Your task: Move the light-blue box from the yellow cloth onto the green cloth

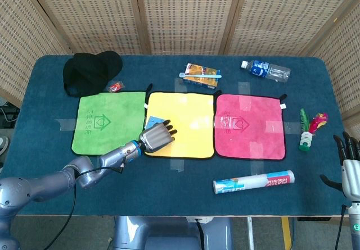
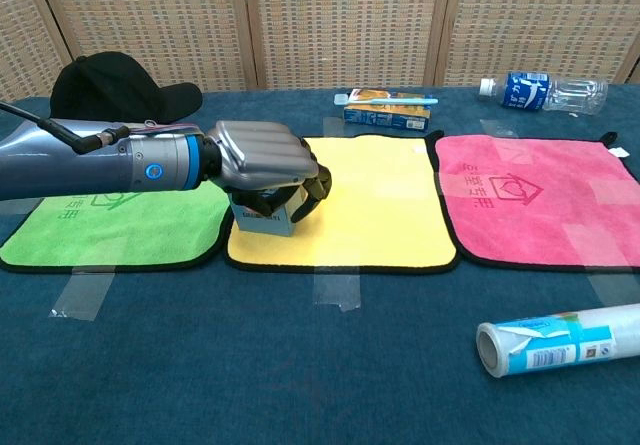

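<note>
The light-blue box (image 2: pixel 262 221) stands on the yellow cloth (image 2: pixel 385 210) close to its front left corner. My left hand (image 2: pixel 262 157) covers the box from above and grips it, with the fingers curled down around its sides. Only the box's lower front face shows in the chest view. In the head view a blue corner of the box (image 1: pixel 155 121) peeks out behind the left hand (image 1: pixel 156 137). The green cloth (image 1: pixel 107 121) lies directly left of the yellow cloth (image 1: pixel 188 121). My right hand (image 1: pixel 350 168) hangs open off the table's front right corner.
A pink cloth (image 1: pixel 250 125) lies right of the yellow one. A black cap (image 1: pixel 90 70) and a small red item (image 1: pixel 115 86) sit behind the green cloth. An orange carton (image 1: pixel 201 75), a water bottle (image 1: pixel 269 70), a plastic roll (image 1: pixel 253 181) and a colourful toy (image 1: pixel 310 127) are also on the table.
</note>
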You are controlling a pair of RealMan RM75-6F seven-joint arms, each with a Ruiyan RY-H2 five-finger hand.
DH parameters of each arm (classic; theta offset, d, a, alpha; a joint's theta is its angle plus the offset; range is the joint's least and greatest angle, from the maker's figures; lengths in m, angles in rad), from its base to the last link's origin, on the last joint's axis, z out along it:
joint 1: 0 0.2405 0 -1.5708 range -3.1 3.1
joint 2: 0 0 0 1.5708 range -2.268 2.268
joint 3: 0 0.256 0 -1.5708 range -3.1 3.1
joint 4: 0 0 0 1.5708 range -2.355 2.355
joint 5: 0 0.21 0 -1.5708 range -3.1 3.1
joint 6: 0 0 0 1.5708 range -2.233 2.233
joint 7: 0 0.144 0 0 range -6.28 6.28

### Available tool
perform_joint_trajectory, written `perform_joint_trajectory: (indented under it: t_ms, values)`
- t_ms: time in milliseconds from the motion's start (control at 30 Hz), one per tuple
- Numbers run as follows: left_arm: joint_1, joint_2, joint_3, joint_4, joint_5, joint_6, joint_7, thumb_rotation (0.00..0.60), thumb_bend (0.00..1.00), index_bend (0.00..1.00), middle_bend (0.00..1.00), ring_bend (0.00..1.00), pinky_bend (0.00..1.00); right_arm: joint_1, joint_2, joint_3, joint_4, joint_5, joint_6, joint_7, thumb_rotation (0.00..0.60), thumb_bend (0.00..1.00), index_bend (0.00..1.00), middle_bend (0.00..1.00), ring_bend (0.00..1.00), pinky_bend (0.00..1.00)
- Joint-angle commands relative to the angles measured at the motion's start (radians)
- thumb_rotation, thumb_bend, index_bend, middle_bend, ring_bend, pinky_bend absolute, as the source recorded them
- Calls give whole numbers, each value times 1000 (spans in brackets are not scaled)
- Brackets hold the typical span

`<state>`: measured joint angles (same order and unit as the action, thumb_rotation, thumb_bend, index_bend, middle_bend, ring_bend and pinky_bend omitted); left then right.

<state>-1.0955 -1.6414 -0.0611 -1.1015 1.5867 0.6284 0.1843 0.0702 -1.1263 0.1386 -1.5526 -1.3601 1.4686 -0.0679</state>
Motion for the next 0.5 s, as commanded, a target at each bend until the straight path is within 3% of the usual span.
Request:
perform_joint_trajectory:
  t_ms: [33, 500]
  values:
    - [5, 10, 8, -6, -13, -2, 17, 600, 1000, 525, 255, 238, 160, -1, 0, -1, -2, -1, 1, -1, 600, 0, 0, 0, 0, 0]
    - [4, 51, 47, 7, -26, -17, 124, 600, 1000, 539, 263, 244, 161, -1, 1, -2, -6, -2, 3, -3, 600, 0, 0, 0, 0, 0]
